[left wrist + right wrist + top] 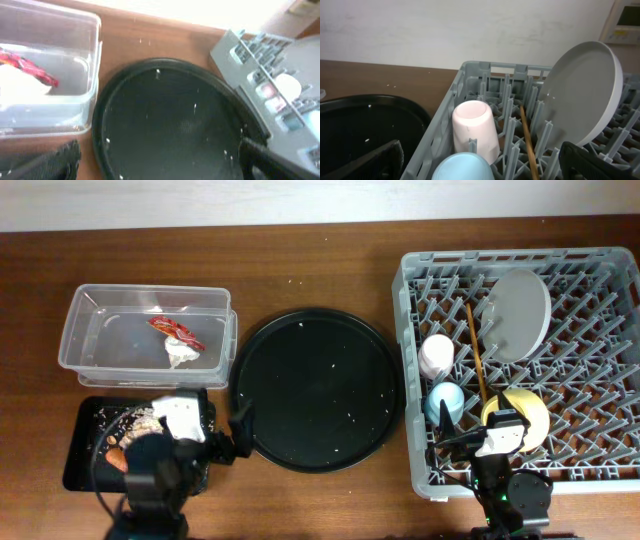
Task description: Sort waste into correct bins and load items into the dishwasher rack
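Over on the left, the left gripper [160, 165] hung with its two dark fingers [50, 162] spread wide. Straight ahead of it and below lay the round black tray [165, 125], dotted with pale crumbs. Off to that gripper's left and a little ahead we saw the clear tub [75, 107], and inside it the red snack wrapper [30, 67] lay touching the crumpled white tissue [20, 87]. Just under and behind the gripper, to its left, sat the shallow black tray [85, 450], holding the orange-brown carrot-like piece [118, 461] and some pale food scraps [140, 423]; the arm hid part of it.

Now to the right: the right gripper [481, 152] was also spread wide, poised over the near edge of the dishwasher rack [415, 310]. Right below its fingers we had the blue cup [462, 169], mouth down, and just beyond it the pink cup [475, 125], mouth down too, both among the pegs. Ahead and slightly right of the gripper the chopsticks [527, 137] lay along the pegs. Further right, the grey-green plate [582, 95] stood tilted on its edge. The yellow bowl [532, 412] sat close by the gripper's right side, in the rack.
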Available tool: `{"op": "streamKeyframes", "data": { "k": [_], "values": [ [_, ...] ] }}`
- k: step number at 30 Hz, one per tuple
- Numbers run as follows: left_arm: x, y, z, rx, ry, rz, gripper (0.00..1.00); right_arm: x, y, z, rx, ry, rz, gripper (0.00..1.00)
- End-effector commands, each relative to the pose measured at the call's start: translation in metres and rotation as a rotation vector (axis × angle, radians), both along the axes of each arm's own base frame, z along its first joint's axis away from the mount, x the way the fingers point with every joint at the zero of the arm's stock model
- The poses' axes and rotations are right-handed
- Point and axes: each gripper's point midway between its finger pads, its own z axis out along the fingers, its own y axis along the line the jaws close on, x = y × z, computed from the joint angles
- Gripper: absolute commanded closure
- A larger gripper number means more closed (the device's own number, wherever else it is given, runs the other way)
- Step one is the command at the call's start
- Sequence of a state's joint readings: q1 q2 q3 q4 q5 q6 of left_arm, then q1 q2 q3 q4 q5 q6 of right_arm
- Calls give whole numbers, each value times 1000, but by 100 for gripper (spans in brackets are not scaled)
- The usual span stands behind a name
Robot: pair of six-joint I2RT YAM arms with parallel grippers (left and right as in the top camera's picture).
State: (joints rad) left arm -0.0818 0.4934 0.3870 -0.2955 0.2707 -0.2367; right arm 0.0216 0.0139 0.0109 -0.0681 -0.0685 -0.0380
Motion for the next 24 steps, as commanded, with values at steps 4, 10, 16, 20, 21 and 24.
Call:
{"op": "streamKeyframes", "data": {
  "k": [4,10,16,20,21,24],
  "values": [
    [2,2,-2,-68,-243,25,1,0,-1,-2,-6,0,-3,2],
    [-1,8,-3,-71,-355,57,1,0,-1,-2,-6,0,-3,2],
    [-9,28,-24,-37,-299,170,1,0,-1,-2,-6,0,-3,2],
    [-9,40,-21,81,-343,211,1,0,-1,-2,-7,1,-3,2],
    [-9,40,-21,161,-363,187,1,0,-1,-2,-6,1,-3,2],
    [-9,36,-21,398,-423,109,1,0,-1,-2,-6,1,-3,2]
  ]
}}
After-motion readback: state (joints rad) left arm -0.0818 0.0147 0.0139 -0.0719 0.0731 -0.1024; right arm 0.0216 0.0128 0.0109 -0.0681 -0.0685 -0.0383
